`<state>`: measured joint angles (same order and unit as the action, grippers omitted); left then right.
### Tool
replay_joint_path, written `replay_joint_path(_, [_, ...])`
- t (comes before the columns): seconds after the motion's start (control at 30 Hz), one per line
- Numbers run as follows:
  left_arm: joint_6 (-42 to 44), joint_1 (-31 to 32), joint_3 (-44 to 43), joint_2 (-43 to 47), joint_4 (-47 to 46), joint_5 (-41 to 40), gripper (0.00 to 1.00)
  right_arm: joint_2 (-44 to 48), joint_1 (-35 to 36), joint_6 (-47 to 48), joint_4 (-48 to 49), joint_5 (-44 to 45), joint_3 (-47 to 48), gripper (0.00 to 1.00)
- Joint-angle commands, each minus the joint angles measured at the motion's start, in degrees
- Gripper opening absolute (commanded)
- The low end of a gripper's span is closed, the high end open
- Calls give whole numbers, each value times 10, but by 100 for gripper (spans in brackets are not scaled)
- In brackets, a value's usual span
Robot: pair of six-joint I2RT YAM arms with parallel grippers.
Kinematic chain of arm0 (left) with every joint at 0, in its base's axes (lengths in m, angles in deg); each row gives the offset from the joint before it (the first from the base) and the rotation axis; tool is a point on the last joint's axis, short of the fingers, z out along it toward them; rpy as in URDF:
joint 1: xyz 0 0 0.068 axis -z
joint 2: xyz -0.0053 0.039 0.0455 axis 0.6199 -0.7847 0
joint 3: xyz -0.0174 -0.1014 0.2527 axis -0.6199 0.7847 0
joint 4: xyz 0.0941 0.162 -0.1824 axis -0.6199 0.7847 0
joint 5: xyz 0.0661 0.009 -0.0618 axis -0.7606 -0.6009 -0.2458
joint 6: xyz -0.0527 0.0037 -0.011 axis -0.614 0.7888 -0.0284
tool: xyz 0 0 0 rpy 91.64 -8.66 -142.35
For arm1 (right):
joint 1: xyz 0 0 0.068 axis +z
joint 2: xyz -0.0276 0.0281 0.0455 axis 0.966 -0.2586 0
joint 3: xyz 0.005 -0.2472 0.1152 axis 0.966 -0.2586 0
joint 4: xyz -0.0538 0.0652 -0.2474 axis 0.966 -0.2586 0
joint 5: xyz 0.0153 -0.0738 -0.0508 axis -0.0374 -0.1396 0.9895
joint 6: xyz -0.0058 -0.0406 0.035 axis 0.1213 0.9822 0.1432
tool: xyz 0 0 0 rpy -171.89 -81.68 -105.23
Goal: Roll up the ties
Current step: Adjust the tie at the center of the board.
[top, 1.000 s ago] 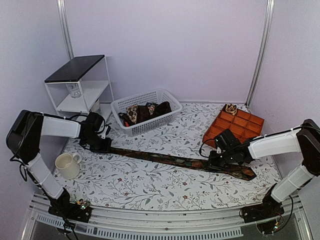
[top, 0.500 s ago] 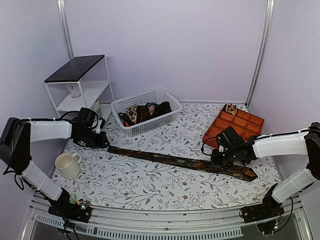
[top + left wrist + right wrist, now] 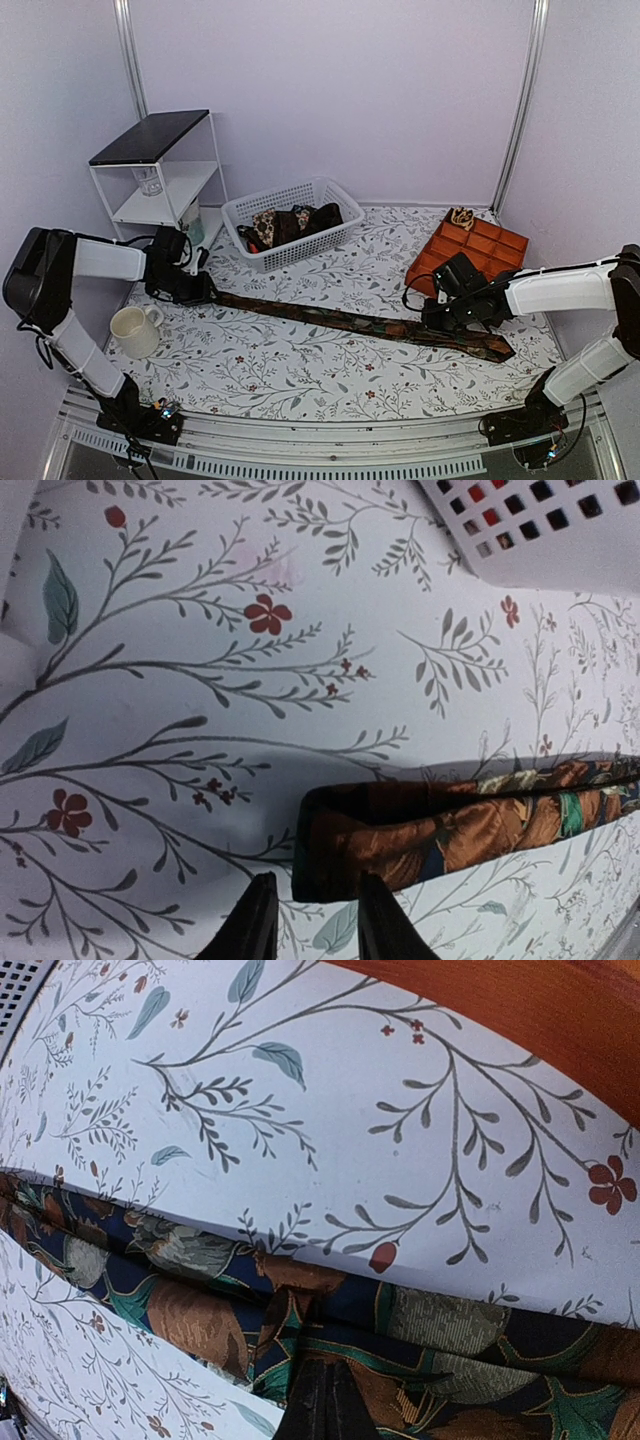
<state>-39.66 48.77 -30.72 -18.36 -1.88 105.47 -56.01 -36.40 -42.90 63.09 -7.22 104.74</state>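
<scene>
Under right hand (image 3: 321,1392), tie (image 3: 350,322) pinched — fingertips in view, left hand (image 3: 315,912) parted.

White-and-black left arm (image 3: 105,258) bends low, its black two-finger left gripper (image 3: 197,290) angled down, jaws slightly parted. White-and-black right arm (image 3: 555,288) stretches inward, its black two-finger right gripper (image 3: 437,318) held low, jaws pressed together.

White arm links (image 3: 105,258), bulky black joints (image 3: 33,268).
</scene>
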Motion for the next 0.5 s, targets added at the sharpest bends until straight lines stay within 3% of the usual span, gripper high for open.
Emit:
replay_joint_path(0.0, [6, -12, -1, -15, -32, 13, 29, 16, 1, 6, -1, -4, 11, 1])
replay_joint_path(0.27, [0, -13, 11, -34, -56, 28, 28, 15, 1, 3, 1, -5, 11, 2])
replay_joint_path(0.3, [-1, -12, 11, -34, -57, 30, 25, 15, 1, 3, 0, -5, 10, 2])
replay_joint_path(0.4, [-5, -12, 10, -31, -43, 26, 2, 23, 2, 3, -7, -6, 10, 2])
replay_joint_path(0.47, [-6, -12, 7, -23, -24, 17, 0, 34, 1, 1, -14, -3, 8, 3])
